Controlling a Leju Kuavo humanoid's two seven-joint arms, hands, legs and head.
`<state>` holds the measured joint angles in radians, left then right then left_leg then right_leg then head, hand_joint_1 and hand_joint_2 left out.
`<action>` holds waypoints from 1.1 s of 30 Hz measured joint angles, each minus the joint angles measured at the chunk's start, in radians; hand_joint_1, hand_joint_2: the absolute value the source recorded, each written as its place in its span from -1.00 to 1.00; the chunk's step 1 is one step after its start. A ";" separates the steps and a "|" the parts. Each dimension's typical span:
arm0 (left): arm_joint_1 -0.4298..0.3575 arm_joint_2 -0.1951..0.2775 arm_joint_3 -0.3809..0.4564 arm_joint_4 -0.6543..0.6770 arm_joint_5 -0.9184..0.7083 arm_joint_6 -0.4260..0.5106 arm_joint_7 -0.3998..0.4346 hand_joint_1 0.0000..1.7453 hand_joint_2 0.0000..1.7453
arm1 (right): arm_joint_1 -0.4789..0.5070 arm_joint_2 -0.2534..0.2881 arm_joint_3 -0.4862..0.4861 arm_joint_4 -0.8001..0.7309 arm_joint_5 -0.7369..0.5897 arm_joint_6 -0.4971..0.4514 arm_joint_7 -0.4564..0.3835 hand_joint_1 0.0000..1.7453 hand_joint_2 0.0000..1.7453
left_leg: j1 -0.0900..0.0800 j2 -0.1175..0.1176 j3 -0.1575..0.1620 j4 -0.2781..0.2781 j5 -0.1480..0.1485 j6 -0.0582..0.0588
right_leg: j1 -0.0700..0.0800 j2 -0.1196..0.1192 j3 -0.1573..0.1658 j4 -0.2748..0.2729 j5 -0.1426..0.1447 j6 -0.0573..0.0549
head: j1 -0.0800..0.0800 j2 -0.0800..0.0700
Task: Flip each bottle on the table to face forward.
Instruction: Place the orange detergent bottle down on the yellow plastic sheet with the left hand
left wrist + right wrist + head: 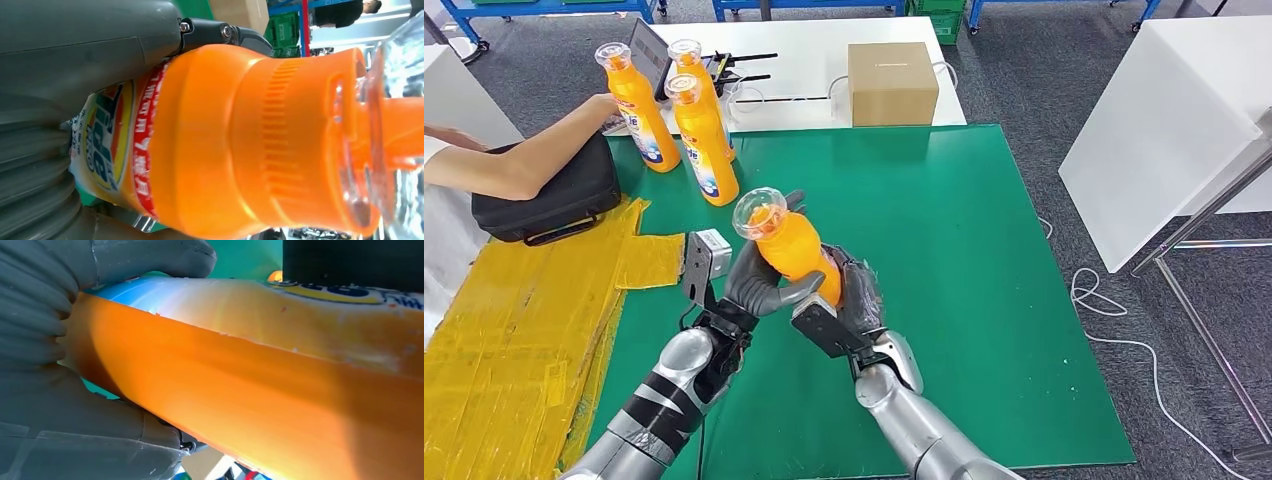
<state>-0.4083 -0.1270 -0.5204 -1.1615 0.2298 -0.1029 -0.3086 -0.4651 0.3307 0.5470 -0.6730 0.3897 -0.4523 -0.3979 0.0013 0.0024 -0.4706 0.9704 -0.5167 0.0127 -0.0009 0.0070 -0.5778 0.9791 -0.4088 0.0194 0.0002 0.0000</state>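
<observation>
Counter surface comes first: a green mat covering most of it, with yellow taped sheeting along its left edge and a white table behind its far edge carrying a cardboard box. At the far-left corner a black case lies under a person's forearm, whose hand reaches toward three orange bottles standing upright together, labels toward the robot, which suggests they are already sorted. Near the middle of the mat, lifted off it and tilted with its clear cap leaning toward the far-left corner, is the held bottle. Both robot hands are clamped on it: the left robot hand wraps the upper body below the neck, and the right robot hand cups the lower body. Holding it at two heights likely lets one hand turn the bottle while the other steadies it, so the label can be brought round. From the head view the bottle shows only plain orange; the left wrist view reveals the red-and-blue label and ribbed collar beneath the cap, and the right wrist view shows the label edge running along the side.
</observation>
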 joint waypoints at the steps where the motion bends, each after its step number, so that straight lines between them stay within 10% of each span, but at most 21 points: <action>1: 0.000 0.000 0.000 0.003 0.007 0.000 0.001 0.59 1.00 | -0.002 0.000 0.005 0.003 0.003 -0.004 0.002 1.00 1.00 | 0.000 0.000 0.000 0.000 0.000 0.000 | 0.000 0.000 0.000 0.000 0.000 0.000 | 0.000 0.000; 2: -0.001 0.000 0.000 0.006 0.015 0.000 0.002 1.00 1.00 | -0.004 0.000 0.010 0.007 0.004 -0.006 0.002 1.00 1.00 | 0.000 0.000 0.000 0.000 0.000 0.000 | 0.000 0.000 0.000 0.000 0.000 0.000 | 0.000 0.000; 33: 0.010 0.000 0.027 0.010 0.112 0.045 -0.009 1.00 1.00 | -0.012 -0.002 0.051 0.008 -0.003 -0.017 0.032 1.00 1.00 | 0.000 0.000 0.000 0.000 0.000 0.000 | 0.000 0.000 0.000 0.000 0.000 0.000 | 0.000 0.000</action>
<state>-0.3978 -0.1270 -0.4939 -1.1511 0.3420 -0.0574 -0.3180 -0.4775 0.3284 0.5978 -0.6651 0.3869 -0.4694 -0.3660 0.0013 0.0024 -0.4707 0.9704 -0.5167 0.0127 -0.0009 0.0070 -0.5779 0.9791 -0.4088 0.0194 0.0002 0.0000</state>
